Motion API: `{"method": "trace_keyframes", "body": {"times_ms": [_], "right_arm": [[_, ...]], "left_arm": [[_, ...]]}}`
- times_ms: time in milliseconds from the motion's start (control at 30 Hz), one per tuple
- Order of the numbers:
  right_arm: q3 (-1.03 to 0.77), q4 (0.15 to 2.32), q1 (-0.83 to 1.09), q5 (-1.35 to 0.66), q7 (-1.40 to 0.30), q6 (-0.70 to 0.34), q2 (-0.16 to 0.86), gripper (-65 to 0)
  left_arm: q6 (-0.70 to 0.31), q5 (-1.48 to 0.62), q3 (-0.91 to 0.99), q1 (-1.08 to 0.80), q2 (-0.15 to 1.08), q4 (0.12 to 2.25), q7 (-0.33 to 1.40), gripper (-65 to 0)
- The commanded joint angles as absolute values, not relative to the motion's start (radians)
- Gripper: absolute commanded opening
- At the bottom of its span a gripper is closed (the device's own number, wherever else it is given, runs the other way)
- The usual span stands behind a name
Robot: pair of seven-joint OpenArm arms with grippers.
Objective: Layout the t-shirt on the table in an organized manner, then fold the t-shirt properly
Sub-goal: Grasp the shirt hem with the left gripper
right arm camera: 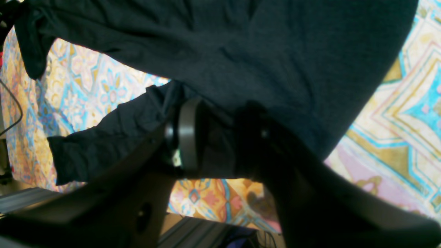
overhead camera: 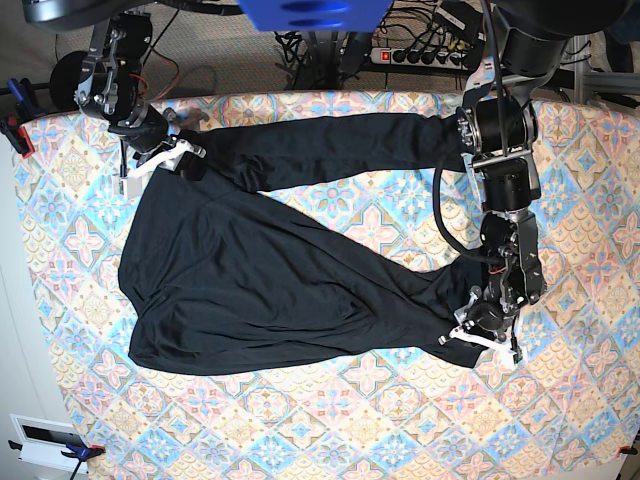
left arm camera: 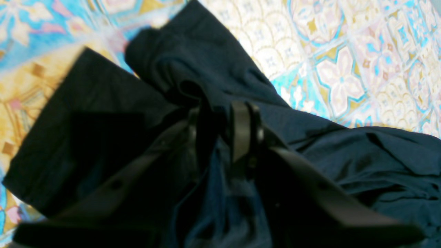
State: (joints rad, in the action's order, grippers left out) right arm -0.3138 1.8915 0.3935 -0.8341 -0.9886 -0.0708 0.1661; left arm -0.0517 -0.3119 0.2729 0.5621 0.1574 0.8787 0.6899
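The black t-shirt (overhead camera: 260,280) lies crumpled across the patterned table (overhead camera: 400,420), body at the left and one long sleeve (overhead camera: 340,140) stretched along the far edge. My right gripper (overhead camera: 160,155) is at the far left corner of the shirt. In the right wrist view its fingers (right arm camera: 187,137) are part open above the cloth, which lies on the table (right arm camera: 396,120). My left gripper (overhead camera: 482,335) is at the garment's right end. In the left wrist view, the left gripper (left arm camera: 220,131) has bunched fabric (left arm camera: 206,51) running between its fingers.
Cables and a power strip (overhead camera: 420,50) lie behind the table's far edge. A clamp (overhead camera: 15,135) grips the left edge. A metal frame rail (right arm camera: 193,234) runs under the far table edge in the right wrist view. Bare patterned cloth (left arm camera: 344,51) lies beside the sleeve.
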Motion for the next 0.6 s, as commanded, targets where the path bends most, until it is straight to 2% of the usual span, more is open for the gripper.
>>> {"method": "trace_keyframes", "body": {"times_ms": [0, 333, 567], "right_arm": [[-0.317, 1.906, 0.39, -0.846, -0.975, -0.077, 0.174, -45.5], [-0.317, 1.906, 0.389, -0.846, -0.975, -0.077, 0.174, -45.5], [-0.317, 1.906, 0.389, -0.846, -0.975, -0.077, 0.174, -45.5]], "left_arm": [[-0.058, -0.317, 0.271, 0.595, 0.163, 0.898, 0.676, -55.3], [-0.056, -0.315, 0.268, 0.593, 0.163, 0.897, 0.687, -64.9], [-0.056, -0.326, 0.116, 0.564, 0.163, 0.935, 0.71, -65.0]]}}
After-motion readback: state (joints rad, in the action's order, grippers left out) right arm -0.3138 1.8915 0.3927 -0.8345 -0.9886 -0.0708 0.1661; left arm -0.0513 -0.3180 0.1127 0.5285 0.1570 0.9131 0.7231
